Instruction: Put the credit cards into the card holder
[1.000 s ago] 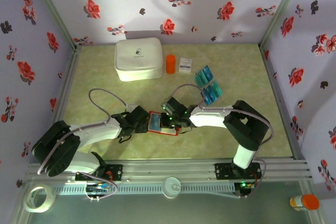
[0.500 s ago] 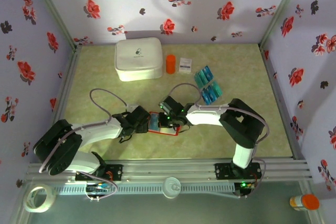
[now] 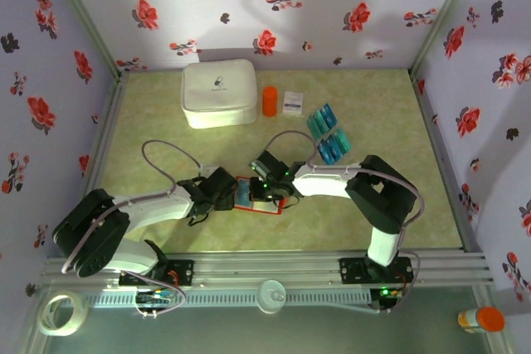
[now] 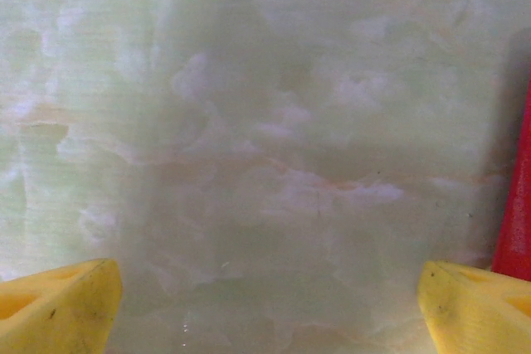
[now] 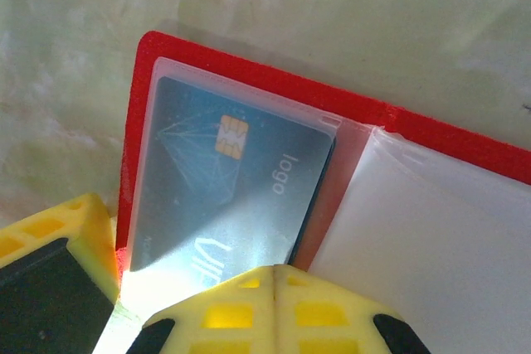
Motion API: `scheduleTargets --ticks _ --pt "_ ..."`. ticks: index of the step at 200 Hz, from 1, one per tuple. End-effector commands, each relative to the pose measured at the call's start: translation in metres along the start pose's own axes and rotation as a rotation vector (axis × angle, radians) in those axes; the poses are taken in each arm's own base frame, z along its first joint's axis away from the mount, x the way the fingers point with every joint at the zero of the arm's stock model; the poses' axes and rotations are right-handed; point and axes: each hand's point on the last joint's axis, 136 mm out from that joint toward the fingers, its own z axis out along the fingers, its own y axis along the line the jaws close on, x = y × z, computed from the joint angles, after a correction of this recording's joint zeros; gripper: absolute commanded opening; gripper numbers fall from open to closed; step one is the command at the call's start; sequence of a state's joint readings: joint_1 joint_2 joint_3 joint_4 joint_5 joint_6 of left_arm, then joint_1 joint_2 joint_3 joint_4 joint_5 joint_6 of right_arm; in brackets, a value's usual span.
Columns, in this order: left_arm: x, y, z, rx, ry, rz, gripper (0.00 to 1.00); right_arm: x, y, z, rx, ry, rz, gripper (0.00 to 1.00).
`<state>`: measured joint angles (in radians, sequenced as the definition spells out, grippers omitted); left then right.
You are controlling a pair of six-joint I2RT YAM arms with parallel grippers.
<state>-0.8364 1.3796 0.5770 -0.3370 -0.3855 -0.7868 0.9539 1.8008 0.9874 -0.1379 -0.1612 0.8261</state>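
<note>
The wallet (image 5: 249, 76) lay open on the table (image 3: 382, 205), between the left claw (image 4: 267, 283) and the right claw (image 5: 274, 275), its edge just beside one left-claw finger (image 4: 473, 308). One card (image 5: 224, 176) sat in the pocket just ahead of the right claw's tips. The loose cards (image 3: 328, 136) lay behind the right claw, close together. Far beyond both claws stood a row: case (image 3: 218, 94), cylinder (image 3: 270, 101), packet (image 3: 291, 102), the cylinder in between.
</note>
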Motion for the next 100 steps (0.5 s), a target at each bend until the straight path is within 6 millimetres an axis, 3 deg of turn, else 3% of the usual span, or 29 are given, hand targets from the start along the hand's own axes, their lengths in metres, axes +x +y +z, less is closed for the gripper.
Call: scheduleTargets --ticks 1,36,72,100 --pt "0.0 0.005 -0.002 -0.006 -0.003 0.0 0.93 -0.007 0.013 -0.018 -0.022 -0.029 -0.037 0.08" --pt "-0.009 0.009 -0.013 -0.009 -0.03 -0.006 0.94 -0.017 0.008 -0.048 0.0 -0.087 -0.052 0.11" --pt "-0.021 0.017 -0.028 -0.011 -0.062 -0.015 0.97 -0.026 -0.02 -0.069 0.05 -0.129 -0.025 0.12" --pt "-0.037 0.011 -0.043 0.025 -0.1 -0.021 0.97 -0.032 -0.043 -0.079 0.065 -0.151 0.009 0.12"
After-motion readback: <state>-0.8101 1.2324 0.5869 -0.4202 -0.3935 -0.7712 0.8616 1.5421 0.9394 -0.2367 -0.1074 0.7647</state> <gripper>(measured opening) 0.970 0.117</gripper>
